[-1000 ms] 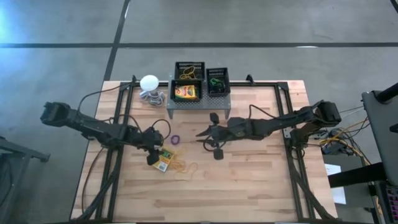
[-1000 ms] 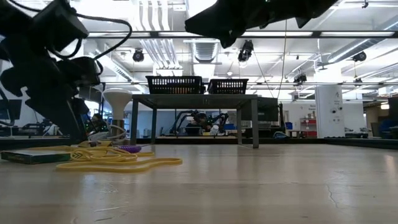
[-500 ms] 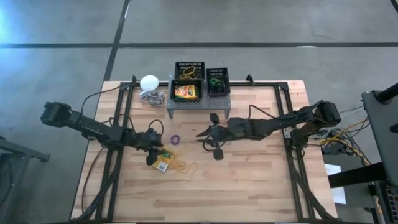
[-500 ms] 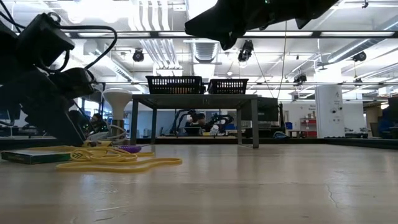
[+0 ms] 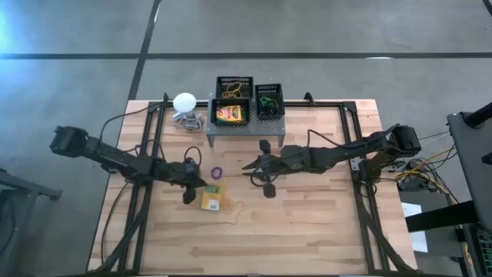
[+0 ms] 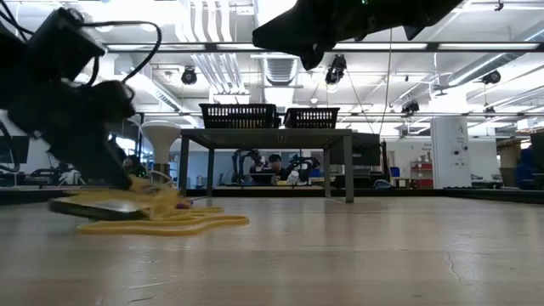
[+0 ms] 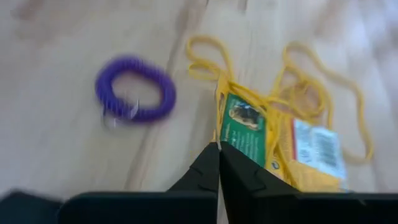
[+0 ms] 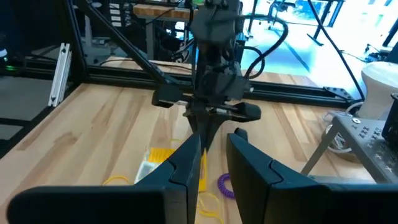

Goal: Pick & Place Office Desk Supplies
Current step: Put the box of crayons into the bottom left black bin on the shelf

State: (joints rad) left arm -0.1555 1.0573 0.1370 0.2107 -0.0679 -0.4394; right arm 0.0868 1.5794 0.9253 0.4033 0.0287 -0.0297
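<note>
A flat yellow-and-green box (image 5: 212,200) lies left of the table's middle on a tangle of yellow rubber bands (image 5: 229,206). My left gripper (image 5: 197,185) is at the box's left side, shut on its edge. A purple ring (image 5: 217,172) lies flat on the wood just beyond the box. My right gripper (image 5: 247,165) hovers open above the table's middle, pointing toward the ring, with nothing between its fingers (image 8: 186,158). My left gripper has its shut fingertips (image 7: 214,155) on the green-printed edge of the box (image 7: 221,134), coming slanting down from the table's left. The pinch point itself is hidden by the fingertips. In the low view the box (image 6: 98,206) is tilted, one side raised off the wood, over the rubber bands (image 6: 170,223).
A grey perforated stand (image 5: 246,127) at the table's far middle carries black mesh trays (image 5: 234,86) (image 5: 269,98); another yellow-and-green box (image 5: 229,114) lies there. A white ball-shaped object with a coiled cord (image 5: 184,101) is to its left. Bare wood spreads toward the near edge.
My left gripper has shut from about half open onto the box's edge. The box has shifted a little toward the table's right, turned, and come up on one side; the rubber bands under it have bunched up with it.
</note>
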